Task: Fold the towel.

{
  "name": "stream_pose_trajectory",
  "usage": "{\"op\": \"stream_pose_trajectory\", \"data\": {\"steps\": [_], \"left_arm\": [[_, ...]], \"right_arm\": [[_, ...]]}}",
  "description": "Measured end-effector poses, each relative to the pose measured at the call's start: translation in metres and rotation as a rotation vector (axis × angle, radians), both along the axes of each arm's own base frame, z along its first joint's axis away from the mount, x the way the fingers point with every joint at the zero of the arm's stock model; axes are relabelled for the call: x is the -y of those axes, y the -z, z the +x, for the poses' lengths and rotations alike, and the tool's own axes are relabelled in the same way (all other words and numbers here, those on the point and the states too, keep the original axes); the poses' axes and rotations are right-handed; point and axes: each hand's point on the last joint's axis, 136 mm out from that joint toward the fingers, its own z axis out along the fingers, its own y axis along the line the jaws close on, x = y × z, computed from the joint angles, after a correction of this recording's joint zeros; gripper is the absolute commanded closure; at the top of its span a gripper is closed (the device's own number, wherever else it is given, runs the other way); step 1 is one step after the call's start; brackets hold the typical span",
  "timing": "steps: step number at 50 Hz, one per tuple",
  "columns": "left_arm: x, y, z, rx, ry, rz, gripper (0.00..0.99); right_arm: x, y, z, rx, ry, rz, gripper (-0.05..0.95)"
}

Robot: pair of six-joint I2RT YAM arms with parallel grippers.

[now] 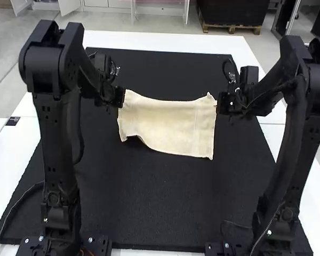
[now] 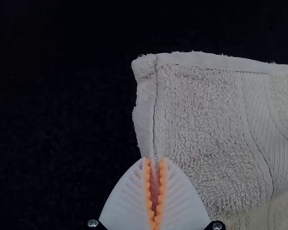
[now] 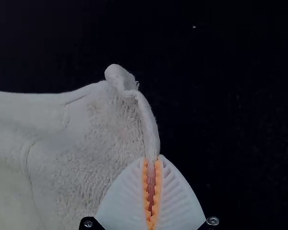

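1. High view: the white bench (image 1: 10,154) shows left of a black mat (image 1: 149,202).
2. Left gripper (image 1: 121,100): jaws clenched on the left edge of the pale towel (image 1: 168,128), near a corner.
3. Between both grippers, the towel spans the mat's middle, its far edge dipping slightly.
4. Right gripper (image 1: 219,105): jaws clenched on its right edge, near a corner.
5. White bench again, right of the mat.

"How is the towel (image 1: 168,125) held?"
"Cream, with woven bands, it is spread over the black mat (image 1: 149,208), pinched at both side edges near the far corners."
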Motion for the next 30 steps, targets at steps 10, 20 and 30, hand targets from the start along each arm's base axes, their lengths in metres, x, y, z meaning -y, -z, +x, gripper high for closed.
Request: {"op": "stream_pose_trajectory", "data": {"steps": [10,20,30], "left_arm": [[-0.003,-0.021,-0.013,0.036,0.005,0.001,0.972],[-0.003,-0.038,-0.026,0.062,0.008,0.004,0.972],[-0.003,-0.037,-0.043,0.040,0.008,0.004,0.972]], "right_arm": [[-0.005,-0.010,-0.016,-0.004,-0.029,0.009,0.92],[-0.008,-0.017,-0.033,-0.022,-0.050,0.022,0.92],[-0.012,-0.017,-0.054,-0.052,-0.071,0.032,0.92]]}}
